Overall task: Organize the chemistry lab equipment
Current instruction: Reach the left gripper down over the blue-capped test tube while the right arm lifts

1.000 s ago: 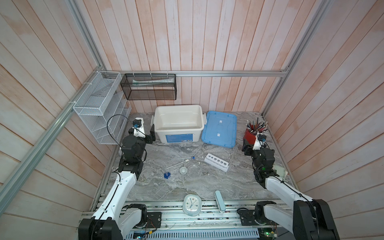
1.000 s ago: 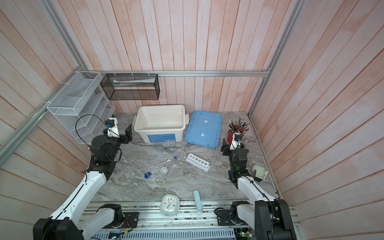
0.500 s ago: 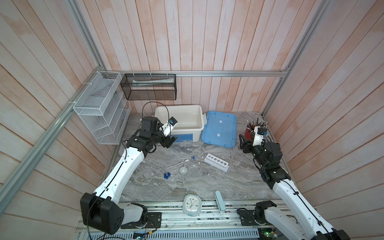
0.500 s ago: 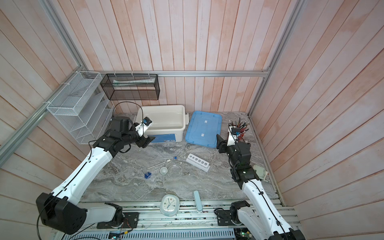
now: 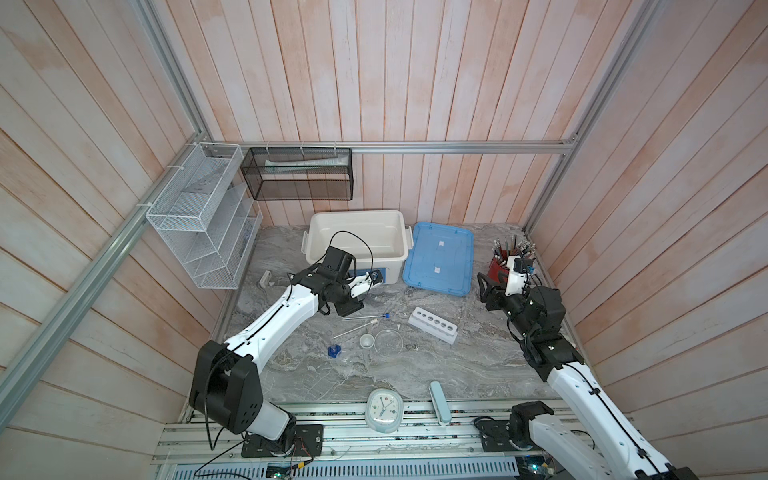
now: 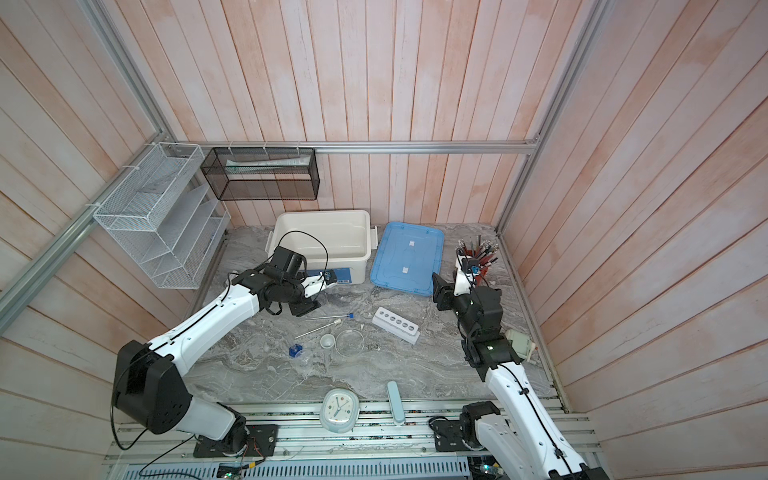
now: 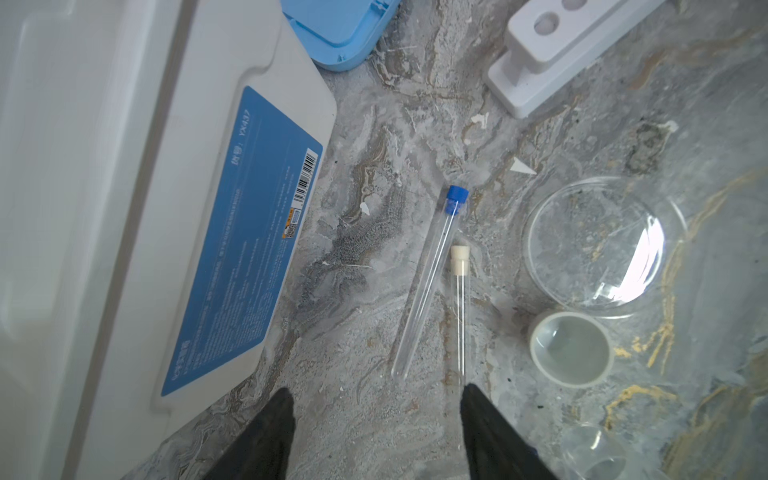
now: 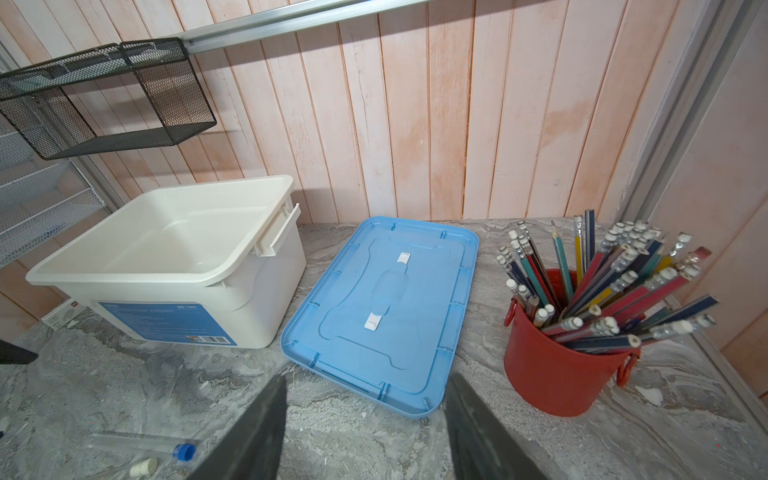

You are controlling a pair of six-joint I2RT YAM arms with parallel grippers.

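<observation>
Blue-capped tube [image 7: 428, 282] and white-capped tube [image 7: 460, 316] lie flat, side by side, mid-counter [image 7: 353, 249] in front of the white bin [image 7: 124, 208]. Their closed ends sit just ahead of the left gripper [image 7: 376, 405]. Its jaws are well apart with nothing between them. The white-capped tube's end meets one fingertip [image 7: 473, 401]; contact unclear. Petri dish [image 7: 602, 245] and small white dish [image 7: 571, 349] lie beside the tubes, rack [image 7: 552, 54] beyond. Right gripper [image 8: 365, 386] near the counter's right edge is spread and empty, facing the blue lid [image 8: 382, 299]. Red cup [image 8: 552, 374] stands beside the lid.
</observation>
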